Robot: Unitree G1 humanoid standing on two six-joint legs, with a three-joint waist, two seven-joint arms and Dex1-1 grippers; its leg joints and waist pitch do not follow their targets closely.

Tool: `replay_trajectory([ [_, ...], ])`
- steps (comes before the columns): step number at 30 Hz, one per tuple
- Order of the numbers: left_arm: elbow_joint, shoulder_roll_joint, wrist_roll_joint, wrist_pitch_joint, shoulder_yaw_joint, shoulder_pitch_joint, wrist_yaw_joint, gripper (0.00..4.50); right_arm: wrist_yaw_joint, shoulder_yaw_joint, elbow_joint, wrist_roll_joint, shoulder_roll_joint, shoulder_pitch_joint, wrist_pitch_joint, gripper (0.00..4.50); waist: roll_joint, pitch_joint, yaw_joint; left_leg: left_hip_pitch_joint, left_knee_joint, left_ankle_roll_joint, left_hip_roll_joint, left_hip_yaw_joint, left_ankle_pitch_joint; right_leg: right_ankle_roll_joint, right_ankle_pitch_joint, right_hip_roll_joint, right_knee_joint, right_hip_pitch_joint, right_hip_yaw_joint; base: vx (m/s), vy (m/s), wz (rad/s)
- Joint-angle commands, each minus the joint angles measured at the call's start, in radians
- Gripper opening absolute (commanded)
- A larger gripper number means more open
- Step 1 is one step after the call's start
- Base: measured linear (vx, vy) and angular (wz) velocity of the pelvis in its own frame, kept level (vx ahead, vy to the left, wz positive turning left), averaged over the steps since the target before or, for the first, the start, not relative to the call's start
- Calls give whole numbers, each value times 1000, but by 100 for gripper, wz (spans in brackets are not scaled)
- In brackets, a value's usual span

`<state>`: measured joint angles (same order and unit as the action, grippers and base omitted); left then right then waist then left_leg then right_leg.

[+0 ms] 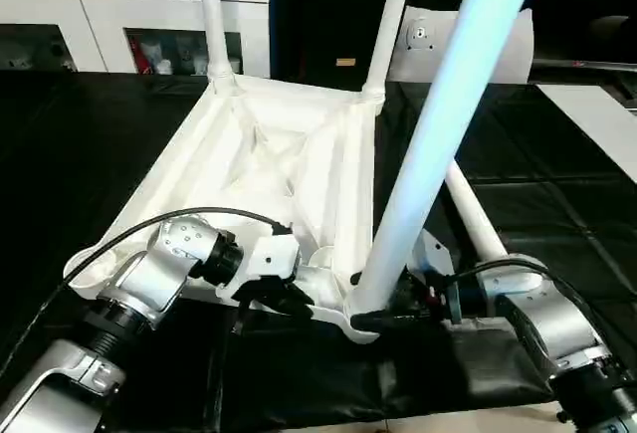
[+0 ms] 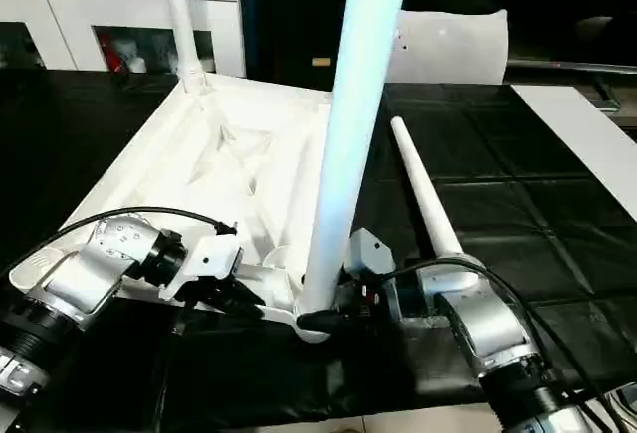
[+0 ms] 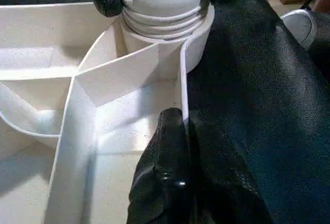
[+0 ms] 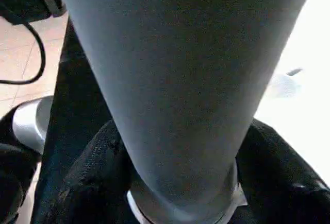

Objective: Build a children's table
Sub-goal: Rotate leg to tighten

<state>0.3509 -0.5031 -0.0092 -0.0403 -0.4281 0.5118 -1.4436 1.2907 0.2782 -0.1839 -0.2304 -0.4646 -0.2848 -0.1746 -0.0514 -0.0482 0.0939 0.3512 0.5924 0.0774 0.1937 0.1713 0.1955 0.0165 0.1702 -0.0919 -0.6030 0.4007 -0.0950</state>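
Note:
The white tabletop (image 1: 249, 164) lies upside down on the black cover, ribs facing up. Two legs (image 1: 211, 15) (image 1: 391, 15) stand upright in its far corner sockets. A third leg (image 1: 438, 124) rises from the near right corner socket, its threaded base (image 3: 160, 13) seated in the socket. My right gripper (image 1: 383, 304) is shut around that leg's base, with a black finger (image 4: 98, 162) pressed on each side. My left gripper (image 3: 183, 131) is shut on the tabletop's thin rim wall just beside that corner. A fourth leg (image 2: 423, 189) lies loose on the cover to the right.
White cabinets (image 1: 60, 15) stand behind the table at the far left. A flat white bag (image 2: 448, 45) rests at the back right. A pale panel (image 1: 597, 114) borders the right side. The black cover's near edge (image 1: 398, 418) runs just below my forearms.

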Motion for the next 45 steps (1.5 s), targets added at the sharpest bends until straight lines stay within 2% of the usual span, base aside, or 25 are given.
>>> replay_trajectory([
  [1,-16,3,-14,-8,0,8,-11,0,15,12,2,-19,8,-8,-27,256,-2,59,-4,-3,-76,-32,44,-7,199,187,264,-63,67,-51,58,0,0,0],
  [5,-53,10,-38,-75,35,-16,37,0,-8,11,17,-31,31,2,-54,251,3,58,-7,-1,-78,-23,44,-8,211,190,270,-63,67,-52,58,0,0,0],
  [7,-110,22,-45,-163,71,-49,120,0,-60,0,29,-43,64,16,-93,251,3,56,-10,-2,-81,-14,48,-10,225,191,285,-65,64,-51,58,0,0,0],
  [9,-257,67,-79,-327,136,-134,259,0,-207,-12,40,-29,147,38,-138,249,0,49,-16,-1,-84,1,45,-12,274,164,394,-64,76,-48,56,0,0,0],
  [10,-257,67,-79,-327,136,-134,259,0,-207,-12,40,-29,147,38,-138,245,0,49,-16,-1,-84,1,45,-12,274,164,394,-64,76,-48,56,0,0,0],
  [11,-320,97,-84,-403,160,-168,325,0,-271,-16,44,-21,187,46,-155,243,-4,45,-29,5,-85,14,42,-17,298,125,487,-66,85,-48,51,0,0,0],
  [13,-366,140,-67,-471,179,-196,405,0,-343,-26,46,-18,234,52,-183,242,-7,44,-52,9,-85,20,37,-21,303,99,544,-63,92,-47,48,0,0,0],
  [14,-379,154,-59,-492,185,-204,430,0,-366,-31,46,-17,250,54,-194,242,-7,43,-57,7,-83,18,35,-21,312,86,574,-64,98,-44,46,0,0,0],
  [15,-399,183,-42,-519,191,-215,472,0,-406,-39,43,-16,279,56,-211,242,-15,43,-62,5,-76,9,29,-20,313,59,625,-64,108,-40,44,0,0,0],
  [16,-415,200,-34,-541,193,-223,497,0,-429,-44,43,-15,295,57,-223,242,-11,42,-62,2,-72,0,27,-19,307,48,650,-65,115,-34,45,0,0,0],
  [19,-457,293,22,-634,209,-234,641,0,-554,-71,41,-12,383,53,-273,241,-11,41,-68,-1,-74,-3,30,-19,307,44,648,-60,118,-27,43,0,0,0],
  [21,-445,360,45,-665,228,-205,746,0,-652,-86,19,15,430,36,-297,241,-10,43,-69,4,-77,-3,29,-22,309,39,624,-58,114,-31,41,0,0,0],
  [22,-437,380,52,-668,235,-193,779,0,-681,-89,10,26,441,30,-301,241,-7,43,-72,1,-78,1,32,-21,311,47,590,-54,113,-27,42,0,0,0],
  [23,-430,404,61,-678,242,-174,826,0,-724,-97,-1,41,459,21,-310,241,-7,50,-69,2,-79,-3,30,-22,297,55,546,-56,108,-34,43,0,0,0],
  [25,-417,407,59,-672,236,-157,827,0,-746,-116,-9,30,474,17,-320,241,-3,52,-67,7,-82,-15,33,-19,262,75,456,-54,100,-36,48,0,0,0],
  [27,-403,404,58,-664,229,-139,811,0,-752,-128,-5,22,479,17,-323,297,-1,55,-63,9,-81,-25,34,-17,231,92,386,-54,93,-39,52,0,0,0],
  [29,-388,391,61,-643,222,-127,778,0,-767,-143,3,30,480,25,-310,311,1,58,-55,5,-76,-36,33,-9,181,125,280,-52,84,-39,56,0,0,0],
  [30,-381,383,60,-638,219,-123,767,0,-778,-152,4,30,482,27,-307,318,3,58,-53,7,-76,-38,32,-9,171,133,259,-52,80,-42,57,0,0,0],
  [31,-377,377,63,-635,216,-120,760,0,-785,-156,4,33,481,28,-304,329,0,58,-53,10,-77,-42,31,-8,160,138,247,-53,79,-46,56,0,0,0],
  [33,-366,361,69,-628,213,-113,757,0,-794,-164,7,38,477,28,-299,350,3,58,-49,9,-76,-44,32,-8,147,144,241,-55,79,-48,56,0,0,0],
  [34,-363,356,66,-631,212,-111,754,0,-794,-168,11,36,476,29,-302,357,10,56,-47,8,-79,-40,32,-9,159,143,261,-55,81,-48,56,0,0,0],
  [38,-361,336,61,-627,211,-110,746,0,-787,-183,34,24,467,38,-288,390,13,52,-48,5,-84,-19,34,-11,221,124,338,-54,91,-45,55,0,0,0],
  [42,-340,324,65,-614,213,-111,759,0,-800,-219,59,27,444,55,-278,411,11,50,-55,4,-85,-7,32,-15,274,89,429,-56,103,-42,52,0,0,0],
  [43,-337,323,68,-610,214,-112,763,0,-801,-223,63,30,438,59,-274,437,11,49,-54,3,-85,-7,33,-15,279,81,445,-57,105,-40,52,0,0,0],
  [45,-319,314,72,-598,211,-109,775,0,-804,-249,95,25,409,84,-271,437,4,49,-55,6,-85,-10,32,-16,276,71,454,-55,105,-41,51,0,0,0],
])
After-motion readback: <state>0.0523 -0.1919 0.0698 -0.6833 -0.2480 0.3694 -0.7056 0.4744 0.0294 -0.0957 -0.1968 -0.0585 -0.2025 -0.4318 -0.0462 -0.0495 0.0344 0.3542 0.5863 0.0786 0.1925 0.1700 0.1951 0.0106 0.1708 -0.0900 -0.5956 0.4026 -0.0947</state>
